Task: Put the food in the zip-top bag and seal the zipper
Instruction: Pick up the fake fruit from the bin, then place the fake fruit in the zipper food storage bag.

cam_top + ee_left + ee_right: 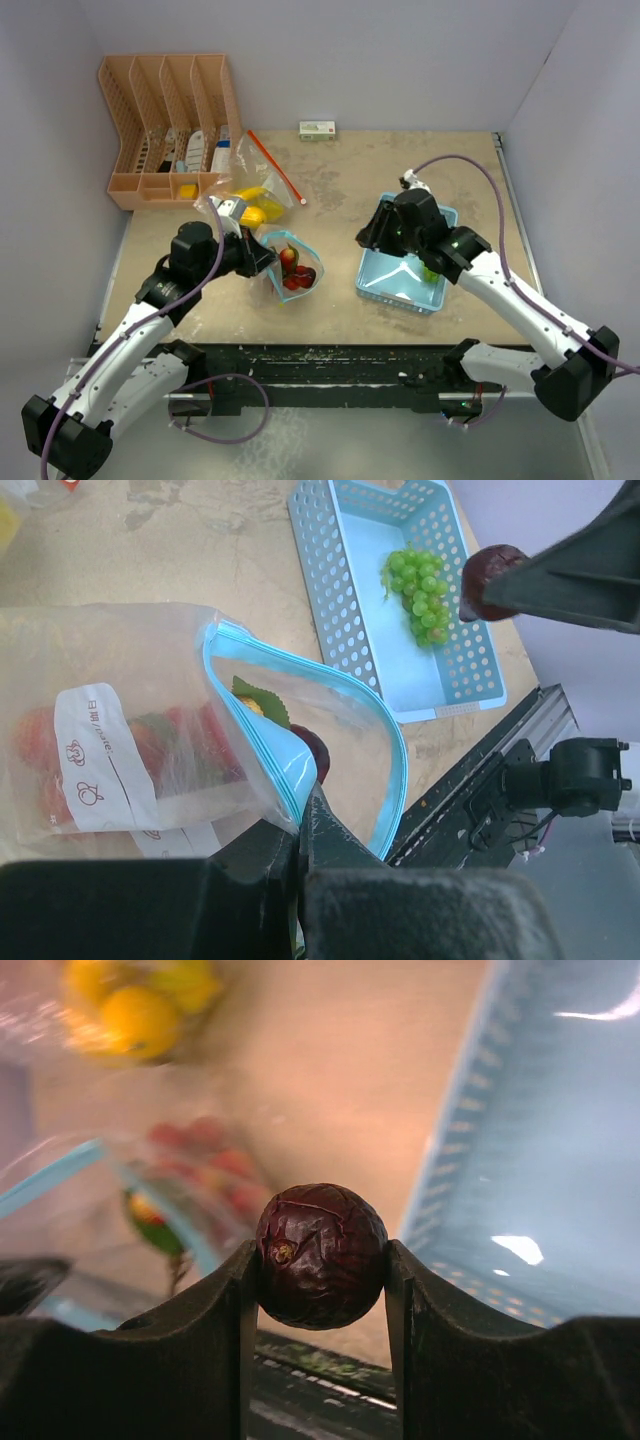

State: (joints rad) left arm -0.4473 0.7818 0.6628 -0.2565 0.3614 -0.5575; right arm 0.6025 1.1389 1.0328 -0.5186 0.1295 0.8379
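The zip-top bag lies at the table's middle with its blue-zippered mouth standing open. Red food, a green leaf and a dark fruit lie inside it. My left gripper is shut on the bag's near rim, also seen from above. My right gripper is shut on a wrinkled dark purple round fruit. It hangs over the left edge of the light-blue basket, to the right of the bag. Green grapes lie in the basket.
A second clear bag with yellow fruit and a red zipper lies behind the left gripper. An orange file organizer stands at the back left. A small white box sits by the back wall.
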